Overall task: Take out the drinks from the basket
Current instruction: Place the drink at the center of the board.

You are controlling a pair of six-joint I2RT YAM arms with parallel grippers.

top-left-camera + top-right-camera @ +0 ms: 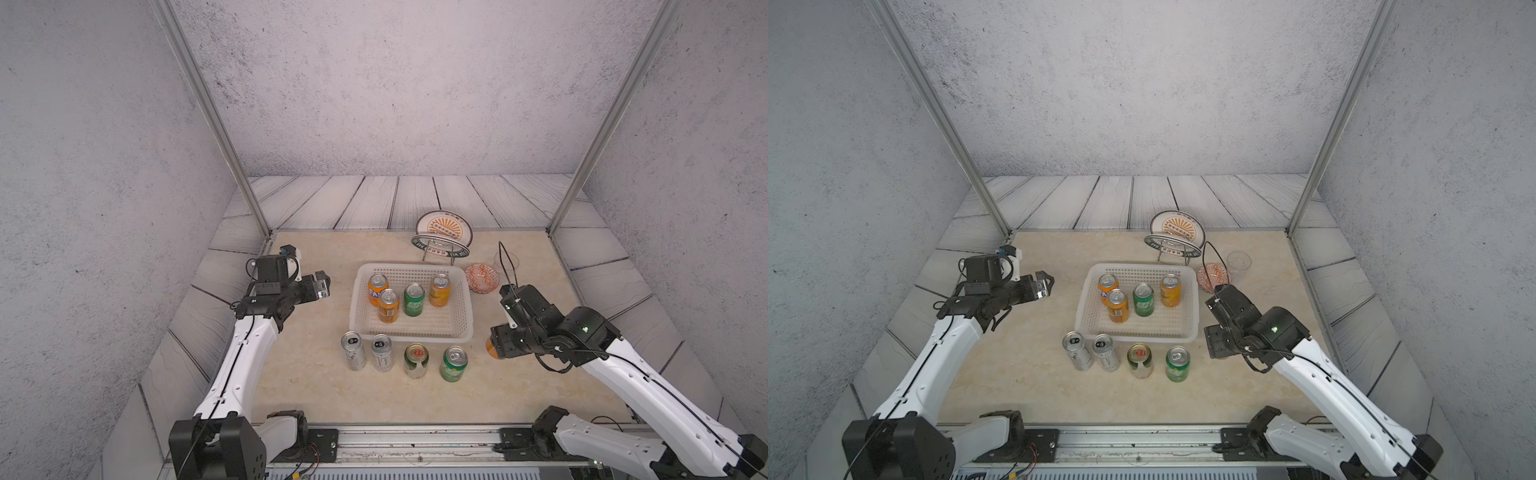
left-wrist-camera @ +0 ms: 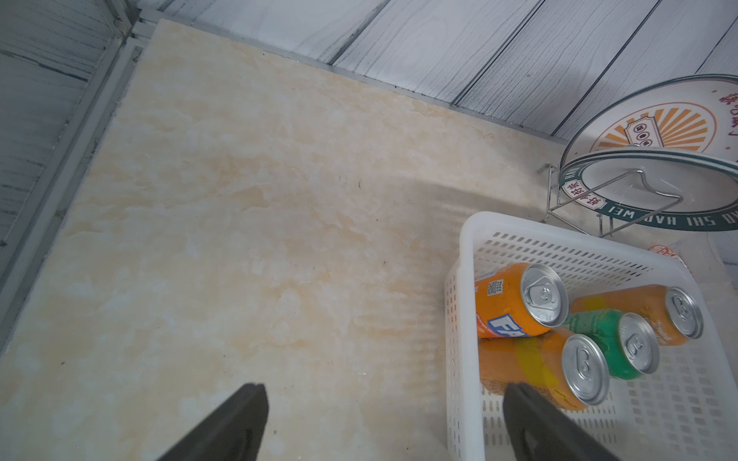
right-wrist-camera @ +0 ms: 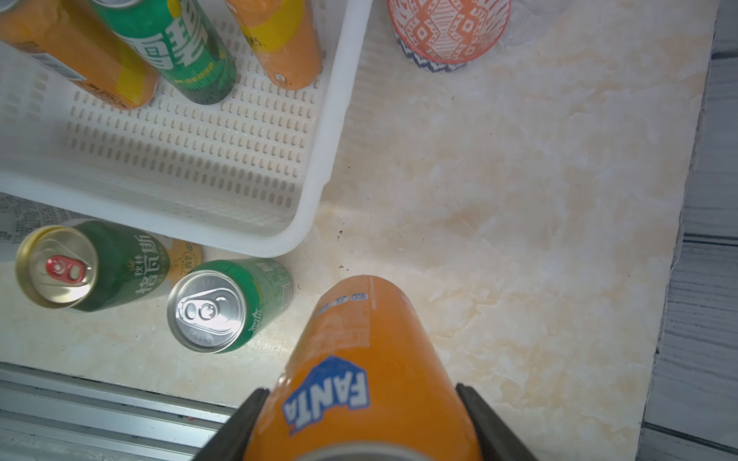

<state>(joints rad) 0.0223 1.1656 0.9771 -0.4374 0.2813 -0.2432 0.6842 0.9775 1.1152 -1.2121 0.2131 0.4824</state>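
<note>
My left hand (image 1: 323, 286) hovers above the tabletop's left side, fingers wide apart and empty, just beside the basket (image 1: 436, 335). The basket sits mid-tabletop with four upright drinks in it. From its left wall these are an orange can (image 1: 378, 287), a second orange can (image 1: 388, 306) crowded against it, a green can (image 1: 414, 300), and a third orange can (image 1: 439, 291) towards the back right corner.

Along the basket's front wall four more drinks stand on the tabletop: two slim silver cans (image 1: 353, 351) (image 1: 381, 352), a gold-topped green can (image 1: 416, 360) and a plain green can (image 1: 454, 364).

At the right end of that row, off the basket's front right corner, my right hand (image 3: 361, 391) is clamped on the Fanta can (image 3: 359, 327). Its base is clear of the tabletop.

The tabs look unopened, so I'd expect these to be full: weighty, stiff, but thin-walled with slick painted sides. I'd take each across the upper body with a firm but moderate squeeze. The crowded orange pair leaves little room for a finger between them.
</note>
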